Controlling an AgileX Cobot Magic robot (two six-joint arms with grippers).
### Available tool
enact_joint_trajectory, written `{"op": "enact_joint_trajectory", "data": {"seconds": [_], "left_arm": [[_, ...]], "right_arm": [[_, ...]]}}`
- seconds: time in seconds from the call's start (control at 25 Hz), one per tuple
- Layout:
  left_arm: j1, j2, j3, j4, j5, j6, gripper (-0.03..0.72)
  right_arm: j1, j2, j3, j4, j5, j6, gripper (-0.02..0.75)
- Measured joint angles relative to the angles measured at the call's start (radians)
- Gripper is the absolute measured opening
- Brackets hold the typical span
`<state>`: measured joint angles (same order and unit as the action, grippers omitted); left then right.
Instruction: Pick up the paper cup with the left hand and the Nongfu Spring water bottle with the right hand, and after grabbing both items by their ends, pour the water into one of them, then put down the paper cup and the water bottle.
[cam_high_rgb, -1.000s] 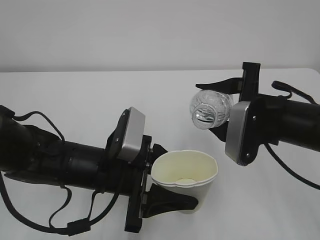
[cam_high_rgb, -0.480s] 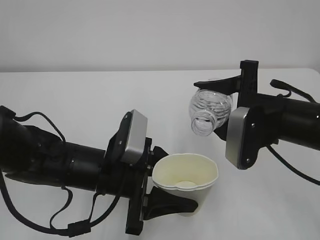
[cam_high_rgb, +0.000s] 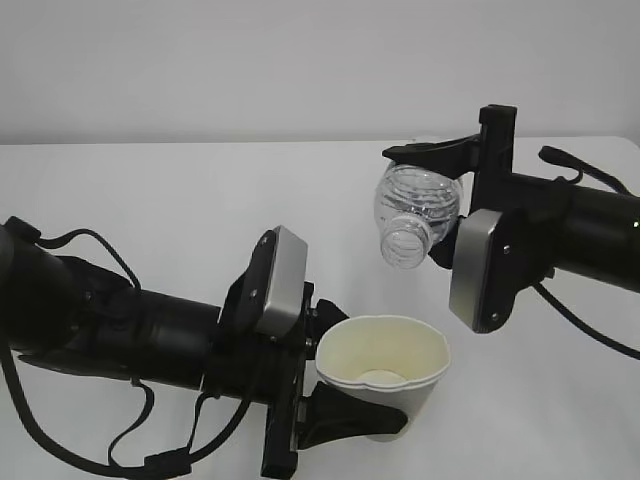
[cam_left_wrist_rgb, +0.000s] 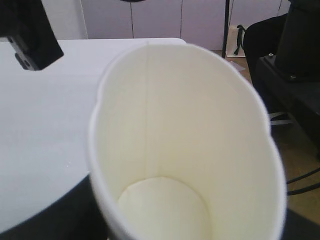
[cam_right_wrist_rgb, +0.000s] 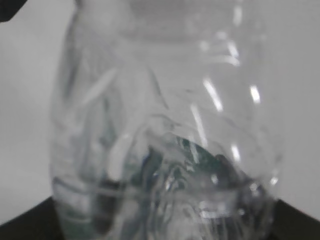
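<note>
Two grips were shown at the pouring step. The paper cup (cam_high_rgb: 383, 375) was clamped between the partly spread jaws of the left hand (cam_high_rgb: 335, 405), upright and just ahead of that claw, its rim squeezed slightly out of round. The Nongfu Spring water bottle (cam_high_rgb: 415, 215) was held in the partly spread jaws of the right hand (cam_high_rgb: 440, 205), tipped mouth-down toward the camera, beside the grey-silver plate (cam_high_rgb: 478, 268) of that arm. The bottle mouth was seen above the cup, well apart from it.

No stream of water was visible between mouth and cup, and in the left wrist view the cup floor (cam_left_wrist_rgb: 162, 210) looked dry or nearly so; whether liquid remained in the bottle could not be told from the blurred right wrist view. The pour was therefore judged barely begun or not yet begun.

For the next move, the mouth would need to be kept over the opening of the cup during further tilting; otherwise water could fall beside the cup onto the white table (cam_high_rgb: 150, 200). Nothing else was seen on the table, and no obstacle lay between the two claws. Only the soft, deformed cup wall was judged a risk under a tighter grip.
</note>
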<state>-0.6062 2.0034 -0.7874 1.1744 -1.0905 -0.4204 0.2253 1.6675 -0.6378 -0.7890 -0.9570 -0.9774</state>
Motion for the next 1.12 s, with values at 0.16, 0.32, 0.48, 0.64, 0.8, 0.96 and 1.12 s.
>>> {"op": "enact_joint_trajectory", "data": {"seconds": [0.16, 0.32, 0.48, 0.64, 0.8, 0.96, 1.12], "left_arm": [[0.0, 0.0, 0.0, -0.017, 0.007, 0.0, 0.419], [0.0, 0.0, 0.0, -0.026, 0.007, 0.0, 0.419], [0.0, 0.0, 0.0, -0.026, 0.007, 0.0, 0.419], [0.0, 0.0, 0.0, -0.028, 0.007, 0.0, 0.419], [0.0, 0.0, 0.0, -0.028, 0.007, 0.0, 0.419], [0.0, 0.0, 0.0, -0.028, 0.007, 0.0, 0.419], [0.0, 0.0, 0.0, -0.027, 0.007, 0.0, 0.419]], "right_arm": [[0.0, 0.0, 0.0, 0.0, -0.011, -0.019, 0.464], [0.0, 0.0, 0.0, 0.0, -0.013, -0.051, 0.464], [0.0, 0.0, 0.0, 0.0, -0.013, -0.072, 0.464], [0.0, 0.0, 0.0, 0.0, -0.029, -0.105, 0.464], [0.0, 0.0, 0.0, 0.0, -0.051, -0.12, 0.464], [0.0, 0.0, 0.0, 0.008, -0.056, -0.157, 0.464], [0.0, 0.0, 0.0, 0.024, -0.058, -0.171, 0.464]]}}
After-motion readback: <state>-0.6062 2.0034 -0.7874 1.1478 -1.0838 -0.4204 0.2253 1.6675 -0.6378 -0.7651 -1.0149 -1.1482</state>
